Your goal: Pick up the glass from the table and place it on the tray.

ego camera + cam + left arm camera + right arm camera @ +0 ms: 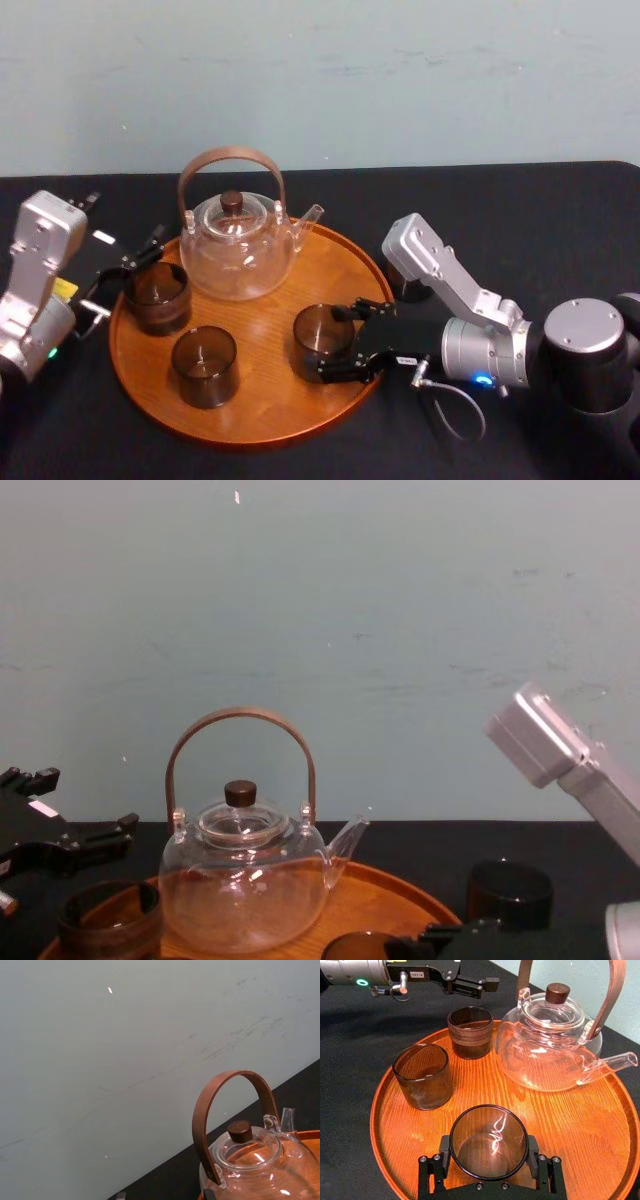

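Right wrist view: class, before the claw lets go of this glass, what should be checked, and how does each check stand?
1. Held glass between the right claw's fingers: ok.
2. Held glass upright: ok.
3. It is over the tray, inside the rim: ok.
4. Its base rests on the tray: cannot tell.
5. Apart from the teapot, nearer glass and farther glass: ok.
6. Left claw apart from it, beyond the farther glass: ok.

Cut by chest view's lower edge: smoky brown glass cup [352, 946] | half hidden behind right arm [452, 285]: dark round cup [402, 292] | cut low: clear glass teapot [260, 1170]
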Controlling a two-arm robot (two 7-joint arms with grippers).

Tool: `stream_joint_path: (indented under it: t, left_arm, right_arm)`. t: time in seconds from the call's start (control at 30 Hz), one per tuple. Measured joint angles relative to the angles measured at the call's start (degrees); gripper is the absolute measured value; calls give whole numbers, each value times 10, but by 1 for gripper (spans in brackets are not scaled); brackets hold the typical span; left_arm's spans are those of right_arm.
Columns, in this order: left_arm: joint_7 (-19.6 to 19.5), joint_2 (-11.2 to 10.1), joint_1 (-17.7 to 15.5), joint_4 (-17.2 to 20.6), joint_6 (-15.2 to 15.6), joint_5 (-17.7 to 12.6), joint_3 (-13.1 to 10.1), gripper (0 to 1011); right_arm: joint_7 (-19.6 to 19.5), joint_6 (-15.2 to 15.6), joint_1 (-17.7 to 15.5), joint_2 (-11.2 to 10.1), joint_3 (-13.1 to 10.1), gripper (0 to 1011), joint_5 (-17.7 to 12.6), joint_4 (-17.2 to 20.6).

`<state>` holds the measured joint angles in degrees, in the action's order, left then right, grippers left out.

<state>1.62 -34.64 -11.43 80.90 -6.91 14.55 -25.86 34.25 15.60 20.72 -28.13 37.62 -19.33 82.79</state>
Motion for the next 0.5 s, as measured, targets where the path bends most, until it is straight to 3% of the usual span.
stream_joint_path:
  t: [0.5]
  left_arm:
    - [0, 0, 0, 0, 0, 0, 0, 1001]
  right_arm:
    - [-3, 2, 0, 0, 1, 908, 3, 1]
